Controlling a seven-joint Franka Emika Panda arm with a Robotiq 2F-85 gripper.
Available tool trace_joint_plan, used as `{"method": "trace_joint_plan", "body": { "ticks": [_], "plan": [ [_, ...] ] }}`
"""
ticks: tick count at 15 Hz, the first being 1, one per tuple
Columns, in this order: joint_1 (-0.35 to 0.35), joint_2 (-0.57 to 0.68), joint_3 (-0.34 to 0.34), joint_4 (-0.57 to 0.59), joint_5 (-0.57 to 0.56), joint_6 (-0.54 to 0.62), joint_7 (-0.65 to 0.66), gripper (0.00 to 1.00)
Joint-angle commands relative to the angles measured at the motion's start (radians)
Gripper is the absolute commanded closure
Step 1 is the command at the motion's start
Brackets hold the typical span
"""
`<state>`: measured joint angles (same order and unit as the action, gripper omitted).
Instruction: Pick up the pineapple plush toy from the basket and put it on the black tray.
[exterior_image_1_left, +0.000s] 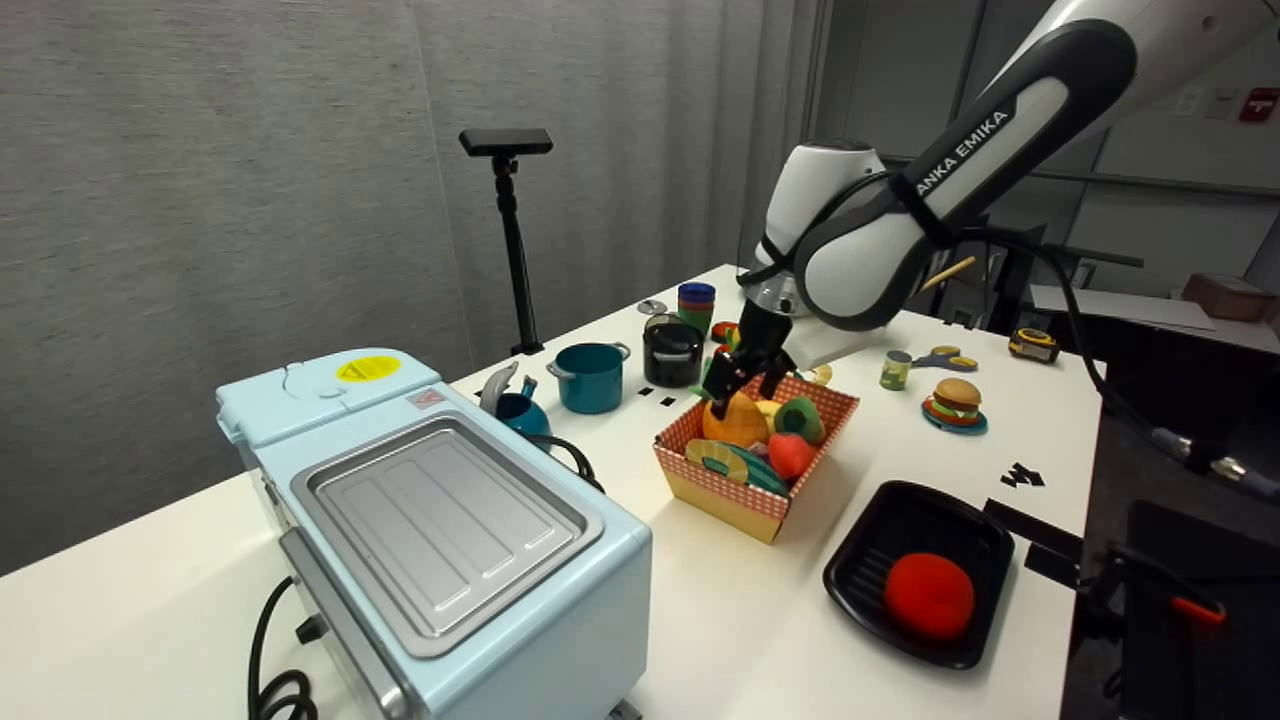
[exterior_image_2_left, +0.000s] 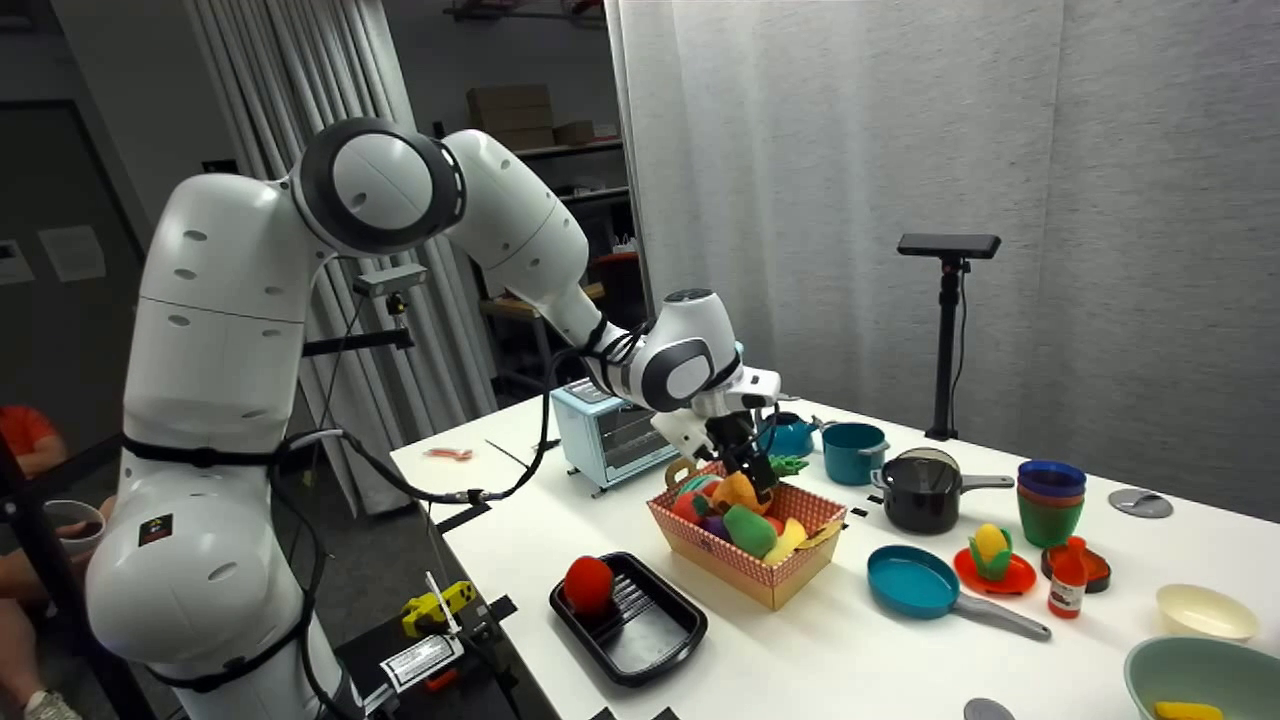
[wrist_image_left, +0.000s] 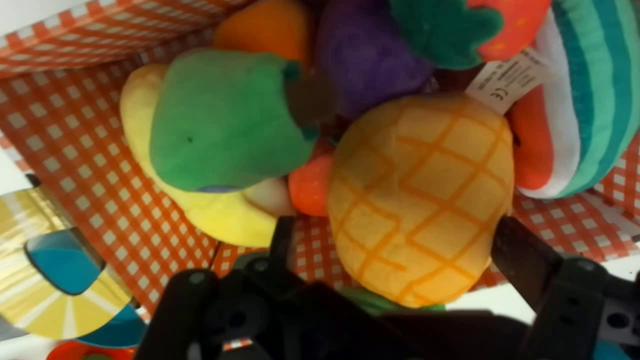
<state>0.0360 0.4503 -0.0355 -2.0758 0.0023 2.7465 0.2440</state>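
The pineapple plush toy (wrist_image_left: 425, 200), yellow-orange with a darker criss-cross pattern, lies in the basket (wrist_image_left: 60, 165); its green leafy top (exterior_image_2_left: 787, 466) pokes out past the rim. My gripper (wrist_image_left: 395, 225) reaches down at the basket with the toy's body between its spread fingers. In the wrist view a gap separates the left finger (wrist_image_left: 283, 240) from the toy, while the right finger (wrist_image_left: 522, 260) appears against or very near its side. Both exterior views show the black tray (exterior_image_1_left: 945, 520) beside the basket, a round red plush toy (exterior_image_1_left: 929, 597) resting in it.
Around the pineapple are a green plush (wrist_image_left: 225, 120), a purple plush (wrist_image_left: 365, 60), a strawberry plush (wrist_image_left: 515, 25) and a watermelon plush (wrist_image_left: 600, 100). A light-blue toaster oven (exterior_image_1_left: 450, 530), a teal pot (exterior_image_1_left: 590, 378) and a dark pot (exterior_image_1_left: 672, 352) stand on the table nearby.
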Motion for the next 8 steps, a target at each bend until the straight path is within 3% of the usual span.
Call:
{"method": "trace_joint_plan", "body": {
  "ticks": [1, 6, 7, 8],
  "plan": [
    [-0.007, 0.025, 0.015, 0.021, 0.026, -0.033, -0.04, 0.0],
    [-0.007, 0.079, 0.003, 0.068, 0.013, -0.03, -0.052, 0.0],
    [-0.006, 0.084, 0.002, 0.075, 0.011, -0.031, -0.054, 0.18],
    [-0.003, 0.087, 0.0, 0.079, 0.006, -0.029, -0.059, 0.26]
  ]
}}
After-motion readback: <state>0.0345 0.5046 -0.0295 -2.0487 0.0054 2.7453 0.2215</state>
